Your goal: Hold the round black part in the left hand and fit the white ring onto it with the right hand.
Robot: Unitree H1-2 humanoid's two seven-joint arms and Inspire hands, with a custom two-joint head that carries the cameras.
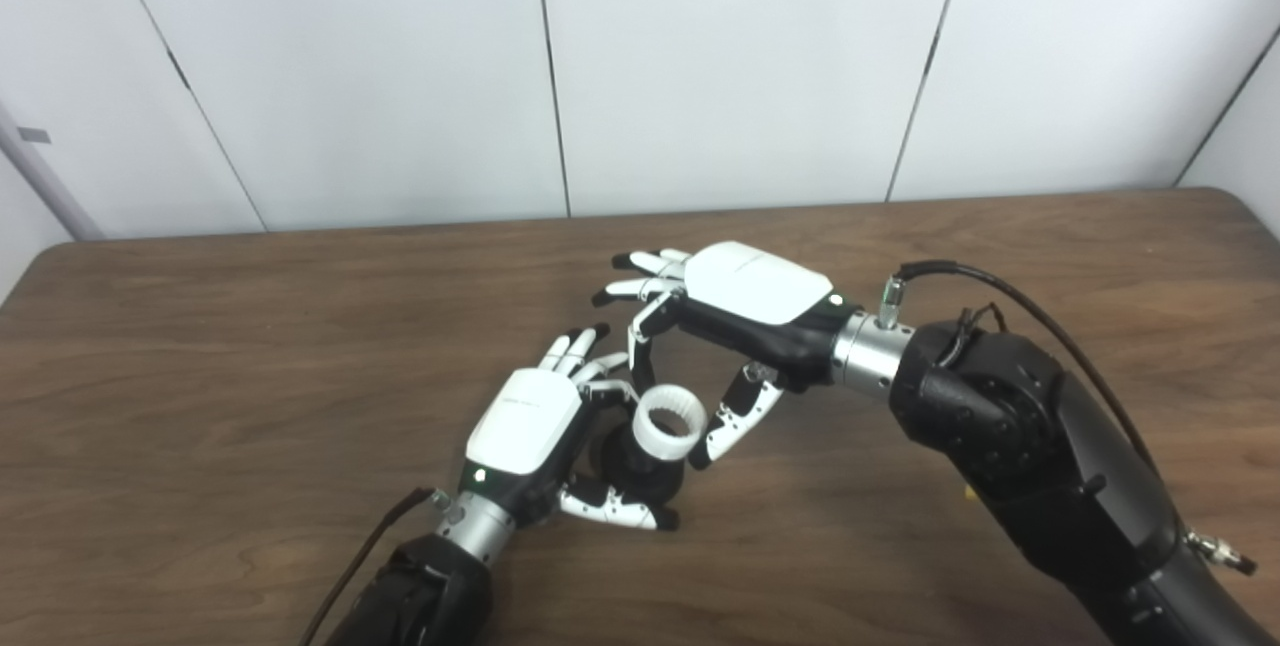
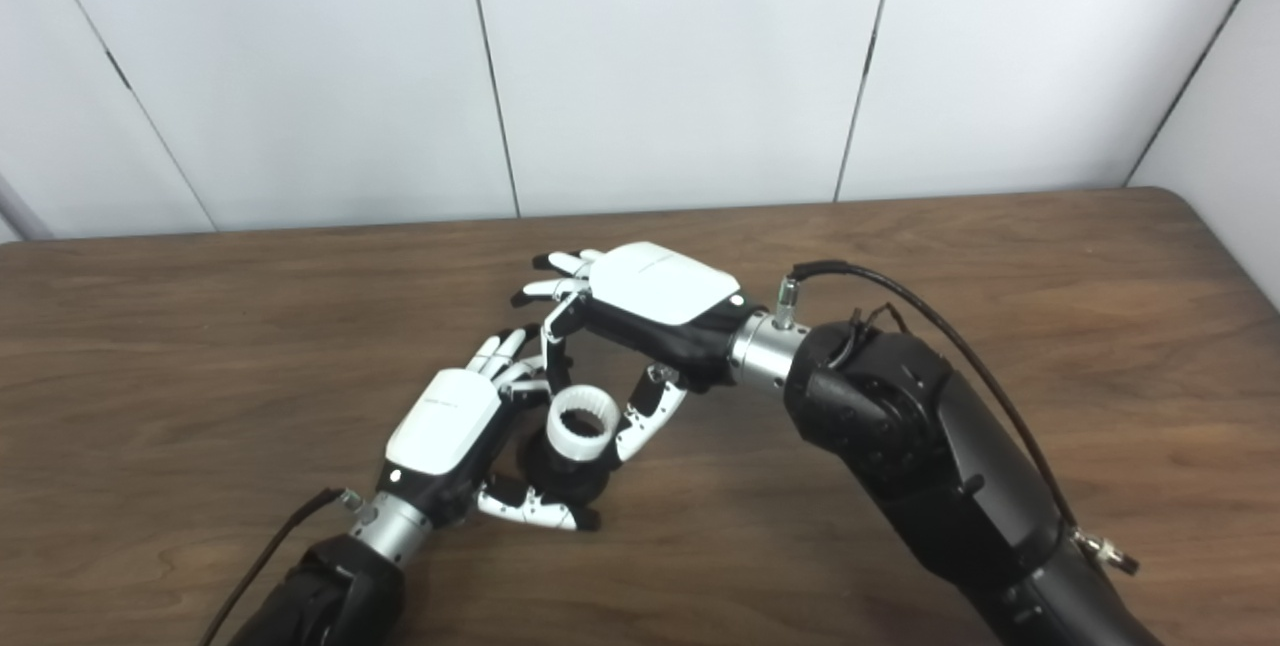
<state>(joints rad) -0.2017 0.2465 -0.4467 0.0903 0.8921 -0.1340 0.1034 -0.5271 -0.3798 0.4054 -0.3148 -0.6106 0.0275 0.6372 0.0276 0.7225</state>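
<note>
My left hand (image 1: 528,431) is shut on the round black part (image 1: 640,466), holding it just above the table with its thumb underneath. The white ring (image 1: 668,423) sits on top of the black part, its toothed opening facing up. My right hand (image 1: 752,298) reaches in from the right, palm down, above the ring. One finger comes down on the ring's left rim and the thumb (image 1: 735,416) presses against its right side, so the hand pinches the ring. Its other fingers stretch out to the left. In the right eye view the ring (image 2: 583,422) shows between the same two fingertips.
The brown wooden table (image 1: 250,346) runs across the whole view, with its far edge against a white panelled wall (image 1: 400,76). A black cable loops over my right forearm (image 1: 1000,406). Nothing else lies on the table around the hands.
</note>
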